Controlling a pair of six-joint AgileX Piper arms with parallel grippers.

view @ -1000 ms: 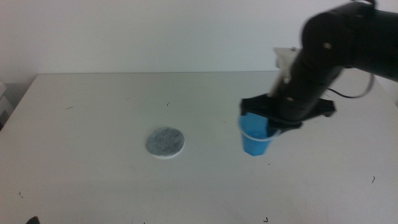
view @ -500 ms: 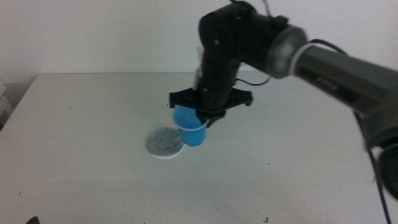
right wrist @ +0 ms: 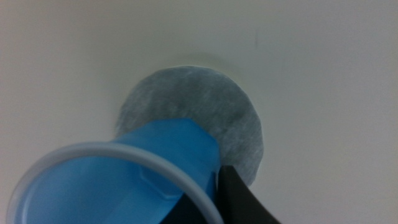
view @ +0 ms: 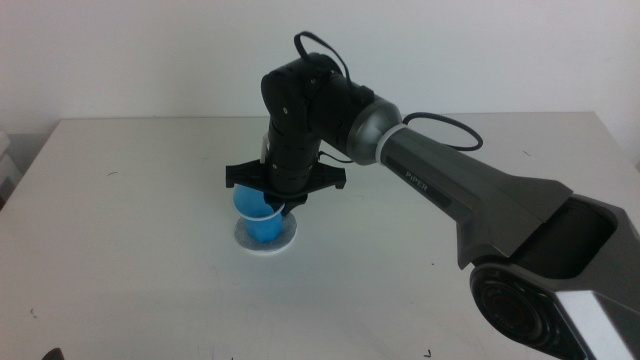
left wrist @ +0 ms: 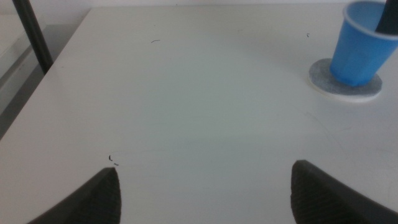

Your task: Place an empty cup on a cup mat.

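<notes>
Your right gripper (view: 279,203) pinched the rim of the small bright blue plastic cup (view: 260,218), tilted over the round mottled-grey mat (view: 286,238), base on it. Your left gripper (left wrist: 205,193) waited wide open, well apart.

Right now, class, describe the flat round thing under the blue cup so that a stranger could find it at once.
On the white table, follow the right arm reaching in to its gripper, which holds a small bright blue plastic cup by the rim. Beneath the cup's base lies the cup mat, a flat round disc with a mottled grey stone-like top and thin white edge. It is the table's only flat, grey object.
</notes>
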